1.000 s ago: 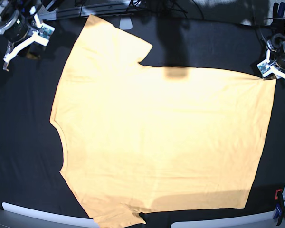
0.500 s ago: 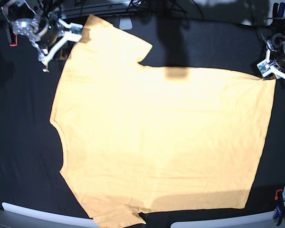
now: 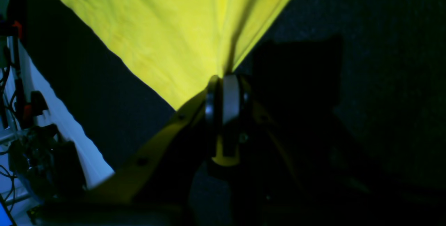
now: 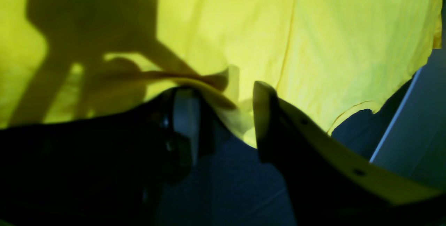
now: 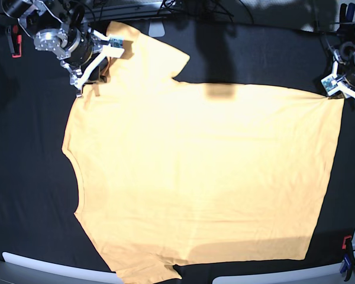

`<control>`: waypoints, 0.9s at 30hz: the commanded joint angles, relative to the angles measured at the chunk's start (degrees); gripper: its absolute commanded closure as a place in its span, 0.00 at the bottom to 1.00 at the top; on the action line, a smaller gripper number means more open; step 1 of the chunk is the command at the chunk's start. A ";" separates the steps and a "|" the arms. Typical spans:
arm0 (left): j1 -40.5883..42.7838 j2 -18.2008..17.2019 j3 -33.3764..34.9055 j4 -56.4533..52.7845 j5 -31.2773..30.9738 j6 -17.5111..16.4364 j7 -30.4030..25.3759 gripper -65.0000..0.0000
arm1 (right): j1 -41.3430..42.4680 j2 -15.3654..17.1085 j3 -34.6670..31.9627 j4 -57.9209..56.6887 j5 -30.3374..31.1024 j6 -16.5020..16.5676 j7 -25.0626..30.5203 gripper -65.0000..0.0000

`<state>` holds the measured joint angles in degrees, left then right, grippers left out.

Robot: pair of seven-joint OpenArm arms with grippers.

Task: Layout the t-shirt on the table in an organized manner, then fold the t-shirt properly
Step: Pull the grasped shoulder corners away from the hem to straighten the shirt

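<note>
The table [image 5: 23, 177] carries the t-shirt [image 5: 201, 177], spread nearly flat across its middle. The left gripper [image 3: 224, 79] is clamped tight on the hem corner; any tug could drag the whole sheet askew. The right gripper [image 4: 223, 114] stands wide around the sleeve edge, which has curled up between its jaws; closing now risks pinching only that curl, or 2 layers bunched together.
</note>
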<state>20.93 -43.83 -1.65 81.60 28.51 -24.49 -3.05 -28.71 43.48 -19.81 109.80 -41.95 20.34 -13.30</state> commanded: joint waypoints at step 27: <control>20.17 -10.67 -0.55 5.81 -3.82 0.11 2.19 1.00 | -25.27 7.63 5.11 16.57 6.56 -6.29 -14.97 1.00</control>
<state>40.51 -53.36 -1.83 87.15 24.08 -23.66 -1.65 -53.67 50.35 -15.03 125.38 -34.89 14.52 -28.45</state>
